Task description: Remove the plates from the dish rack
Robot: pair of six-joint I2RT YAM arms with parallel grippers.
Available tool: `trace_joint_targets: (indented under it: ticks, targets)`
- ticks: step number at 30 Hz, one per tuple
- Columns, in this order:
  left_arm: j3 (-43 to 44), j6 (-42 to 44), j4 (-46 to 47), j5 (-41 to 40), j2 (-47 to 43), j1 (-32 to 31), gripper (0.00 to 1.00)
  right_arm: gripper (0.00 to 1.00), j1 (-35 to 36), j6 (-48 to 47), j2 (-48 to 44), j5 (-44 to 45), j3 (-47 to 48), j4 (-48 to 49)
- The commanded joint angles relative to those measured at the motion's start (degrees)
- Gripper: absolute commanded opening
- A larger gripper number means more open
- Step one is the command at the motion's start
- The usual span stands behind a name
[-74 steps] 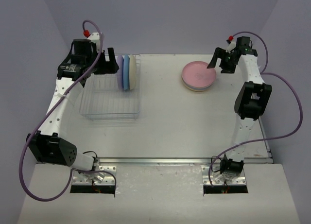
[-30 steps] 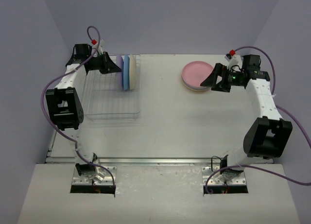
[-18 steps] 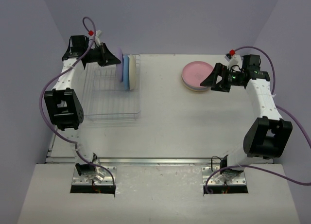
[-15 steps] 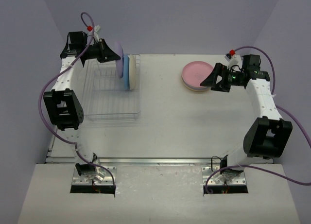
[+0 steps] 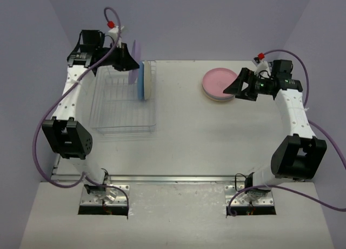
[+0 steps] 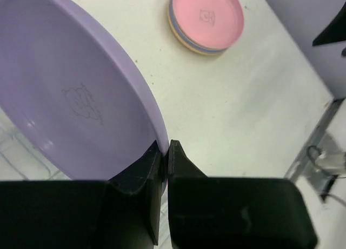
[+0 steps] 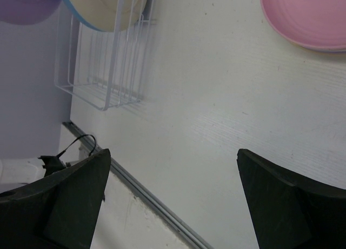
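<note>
Quickly: the left jaws [image 6: 165, 149] are pinched narrow on the upper rim of a round matte lavender plate [image 6: 81, 98]. The plate hangs on edge from the jaws, above the far end of the see-through silvery wire dish rack [image 5: 121, 111]. Just below and beside the jaws, a blue plate [image 5: 141, 81] and a cream plate [image 5: 147, 80] stand upright, touching each other, in the rack's far slots; the lavender plate's lower edge is close to their tops, contact can't be told.

The right jaws [image 5: 232, 86] are spread wide and hold nothing. They hover over the white desk [image 5: 216, 141], just beside a flat stack of plates with a pink one on top [image 5: 219, 82]; the stack sits ahead of them and off toward one finger. The rack is well apart from these jaws, across the desk.

Faint embossed marks sit at the centres of the lavender and pink plates, not readable.
</note>
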Motion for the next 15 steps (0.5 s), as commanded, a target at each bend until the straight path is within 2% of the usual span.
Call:
trace_joint_targets:
  ticks: [1, 3, 6, 8, 9, 12, 14, 15]
  targets:
    - [-16.86, 19.46, 4.59, -25.26, -16.53, -18.93, 0.0, 0.99, 0.09, 1.92, -3.24, -0.11, 3.24, 2.01]
    - [-22.82, 24.9, 7.64, -35.06, -20.69, -29.62, 0.0, 0.99, 0.09, 1.93, -3.61, -0.25, 3.99, 1.49]
    - [-31.94, 30.32, 11.52, -51.1, -25.03, -39.47, 0.0, 0.99, 0.09, 1.7, -3.92, -0.7, 5.44, 0.35]
    - [-37.91, 36.22, 14.83, -58.11, -27.13, -46.02, 0.0, 0.99, 0.09, 1.31, -3.94, -0.71, 6.93, -0.55]
    - [-42.23, 38.14, 16.95, -62.05, -28.31, -47.24, 0.0, 0.99, 0.24, 1.07, -3.94, -0.72, 7.41, -1.49]
    - [-48.5, 43.86, 20.54, -67.22, -30.31, -50.78, 0.0, 0.99, 2.94, -1.97, -3.35, 2.29, 10.16, -5.3]
    - [-52.47, 45.79, 21.64, -68.36, -31.13, -52.37, 0.0, 0.99, 5.82, -4.31, -3.25, 6.31, 11.02, -7.02]
    - [-53.82, 47.57, 22.23, -69.78, -31.71, -54.07, 0.0, 0.99, 9.5, -6.4, -3.14, 10.48, 10.97, -8.15]
